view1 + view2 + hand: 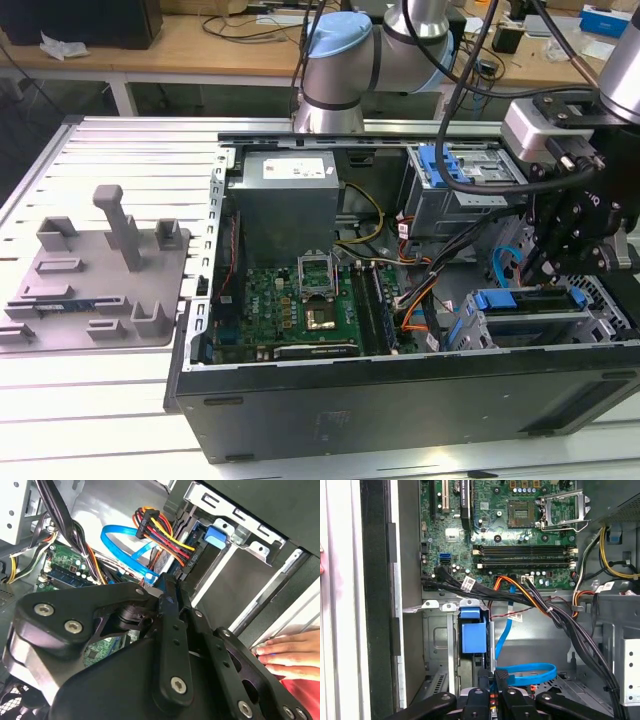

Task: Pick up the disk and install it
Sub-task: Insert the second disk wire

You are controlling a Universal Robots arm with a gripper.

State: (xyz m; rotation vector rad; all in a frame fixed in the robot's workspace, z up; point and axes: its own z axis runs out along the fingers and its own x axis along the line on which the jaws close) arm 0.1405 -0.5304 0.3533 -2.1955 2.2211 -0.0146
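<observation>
**Disk seated in lower drive bay, gripper directly above it**

At the exterior view's left you have the grey fixture tray (95, 275) on the slatted table (110, 150). Moving right, the open computer case (400, 400) shows the grey power supply box (288, 195), then the green motherboard (290, 315). At the exterior view's right, the disk (525, 305) stands on edge in the metal drive cage (480, 335) near the case's front corner. Its long axis runs along the exterior view's left-right line; the blue bracket tab faces toward the motherboard side.

The gripper (548, 262) hangs just over the disk's top edge. In both wrist views the black fingers (492, 692) look drawn nearly together at the disk's cable end, but you cannot tell whether they clamp it.

In the second wrist view a person's hand (292, 652) rests on the table beside the case.
</observation>
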